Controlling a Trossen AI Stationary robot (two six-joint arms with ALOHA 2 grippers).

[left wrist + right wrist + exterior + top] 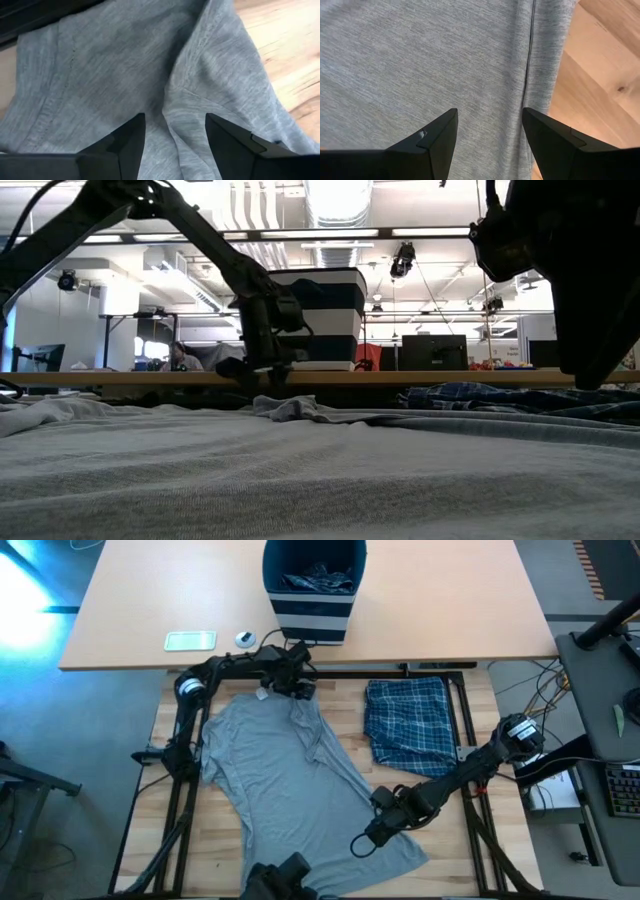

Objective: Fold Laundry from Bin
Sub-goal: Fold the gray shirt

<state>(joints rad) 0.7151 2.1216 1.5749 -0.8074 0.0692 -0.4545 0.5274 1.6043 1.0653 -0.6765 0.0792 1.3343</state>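
Grey T-shirt lies spread on the wooden work surface between the two arms, beside the folded plaid garment, with the bin on the far table holding more dark cloth. You are, by the look of it, flattening the shirt before the first fold. To do it well, work the bunched ridge near the collar end out first; a fold made over it would likely set crooked. Then take hem and shoulder on one side together, so the edge comes over straight.

Your left gripper reaches across the shirt's far end, angled down, its fingers spread astride a crease, holding nothing. Your right gripper stretches low from the right over the shirt's right side, fingers also spread just above the cloth beside the stitched edge, empty.
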